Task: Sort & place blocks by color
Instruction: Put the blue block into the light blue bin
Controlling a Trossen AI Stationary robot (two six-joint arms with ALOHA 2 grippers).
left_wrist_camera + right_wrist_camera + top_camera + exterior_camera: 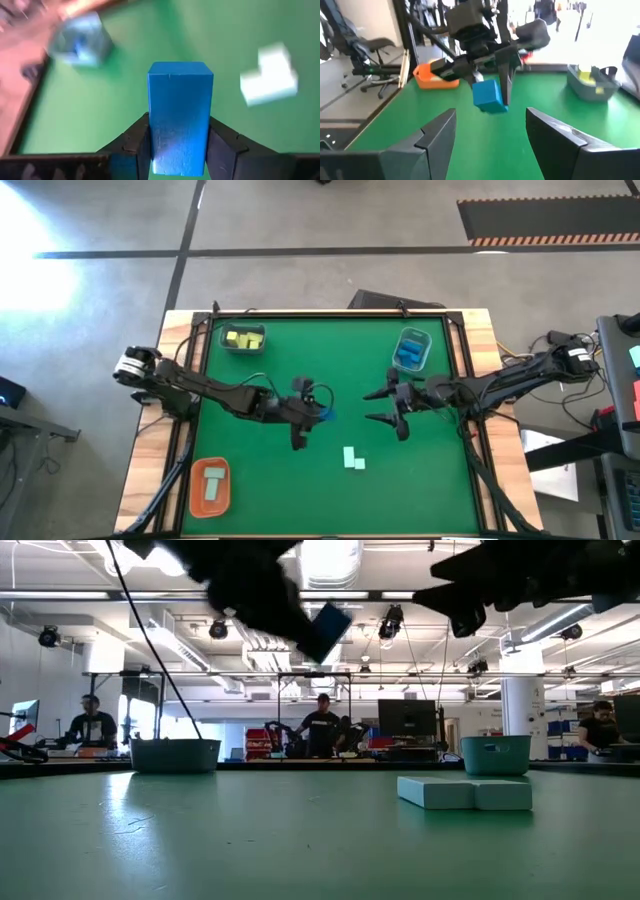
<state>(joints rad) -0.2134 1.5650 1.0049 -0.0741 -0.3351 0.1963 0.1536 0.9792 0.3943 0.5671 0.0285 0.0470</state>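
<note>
Blue block [180,117] between left fingers [225,145].

Trays: three on the green surface [300,350] — two grey-blue trays [243,340] [412,348], one orange tray [210,486]
Blue block held off the surface: one [180,117]
Mint blocks [352,458] on the surface, near its middle: two, touching
Yellow blocks [244,338]: several in one grey-blue tray, count unclear
Arms: two
End effectors: two, the left end effector [318,416] and the right end effector [385,407]

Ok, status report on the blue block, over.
Left tool shut on blue block, lifted off table. Right tool open, waiting mid-table. Nothing in the way.
</note>
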